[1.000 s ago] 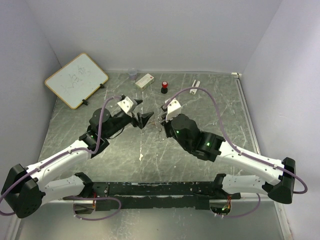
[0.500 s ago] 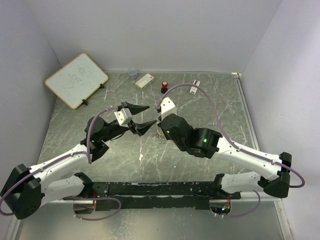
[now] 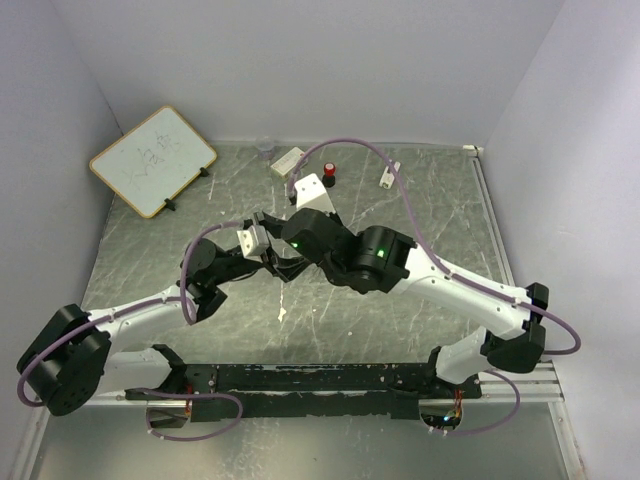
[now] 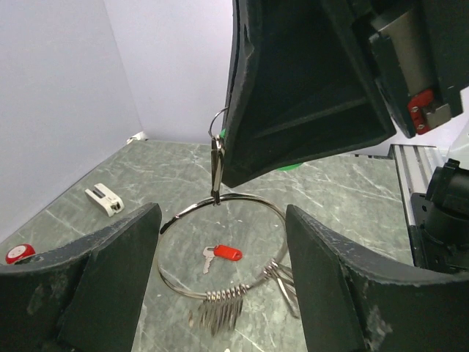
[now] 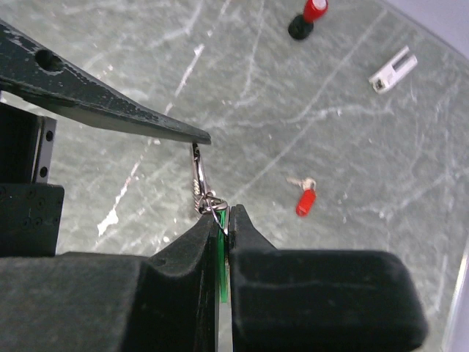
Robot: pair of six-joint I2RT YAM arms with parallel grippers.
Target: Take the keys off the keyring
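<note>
- The grey-green marbled tabletop [image 3: 450,215] looks hard and smooth. A freed key would likely skid on it, so keys are best let down low.
- The black right gripper [image 5: 223,214], at the lower centre of its wrist view, is pinched tight on the green plastic-headed key [image 5: 222,282]. The whole ring hangs from that pinch.
- The black left gripper [image 4: 220,213] gapes wide and holds nothing. Its matte wedge fingers sit in the lower corners of its wrist view, with the ring between them.
- The thin silver wire keyring [image 4: 242,195] hangs mid-frame and looks slick and springy. To do this step well, I judge the left fingers should close on the bare wire near the top, not on the bunch. That would brace the ring while the green key is worked round the coil.
- The bunch of small silver keys [image 4: 220,312] crowds the ring's lowest point and is loose enough to swing. It hangs well clear of the table.
- The red plastic-headed key [image 4: 222,254] lies flat on the table under the ring, already off it.
</note>
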